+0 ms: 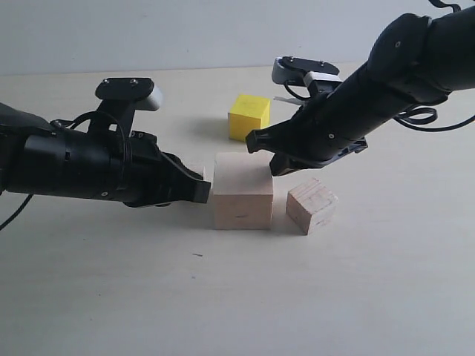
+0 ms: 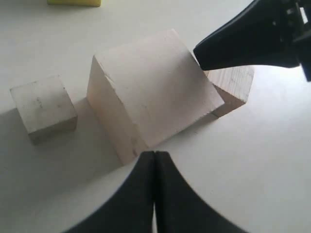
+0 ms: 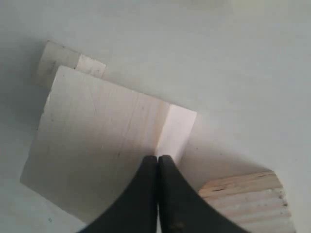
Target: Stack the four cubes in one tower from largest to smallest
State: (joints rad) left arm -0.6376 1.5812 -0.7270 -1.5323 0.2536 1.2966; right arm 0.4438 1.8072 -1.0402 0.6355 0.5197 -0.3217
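Note:
The large pale wood cube (image 1: 243, 191) (image 2: 148, 90) (image 3: 104, 145) rests on the table in the middle. A medium pale wood cube (image 1: 311, 205) (image 2: 233, 87) (image 3: 252, 204) lies to its right, and the small pale wood cube (image 1: 196, 172) (image 2: 43, 108) (image 3: 68, 65) peeks out behind its left side. Behind them stands the yellow cube (image 1: 249, 116) (image 2: 74, 2). My left gripper (image 1: 202, 191) (image 2: 154, 154) is shut and empty, its tip at the large cube's left side. Shut and empty too, my right gripper (image 1: 276, 167) (image 3: 157, 158) hovers at the large cube's upper right edge.
The pale tabletop (image 1: 223, 297) stretches wide in front of the cubes. A plain wall (image 1: 185, 30) closes the back. Both black arms lean in from the sides over the table.

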